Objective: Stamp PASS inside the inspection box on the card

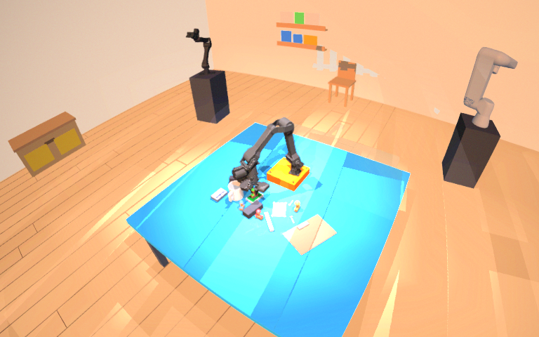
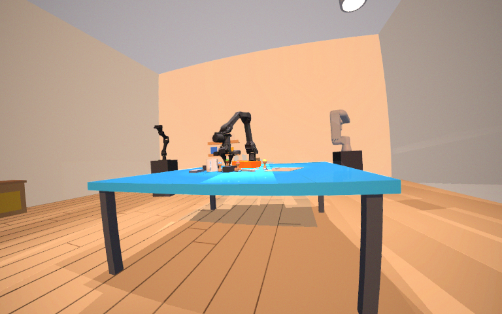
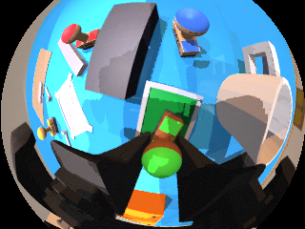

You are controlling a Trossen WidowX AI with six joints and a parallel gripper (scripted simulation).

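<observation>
My gripper (image 1: 253,189) (image 2: 227,163) (image 3: 163,137) is shut on the green-knobbed stamp (image 3: 162,161), gripping it below the knob. The small green-topped block of the stamp is over the green pad (image 1: 259,196) (image 3: 156,101), which has a pale rim. Whether the stamp touches the pad is hidden. A white card (image 1: 279,209) (image 3: 72,107) lies flat to the pad's right in the top view; its box is too small to make out. Its faint printing cannot be read, nor can the stamp's word.
A dark block (image 1: 252,209) (image 3: 119,48) stands beside the pad. A pale mug (image 1: 235,191) (image 2: 212,165) (image 3: 253,110) is on its other side. Red (image 3: 71,33), blue (image 3: 192,21) and yellow (image 1: 297,205) (image 3: 43,133) stamps stand around. A tan board (image 1: 311,238) lies farther off.
</observation>
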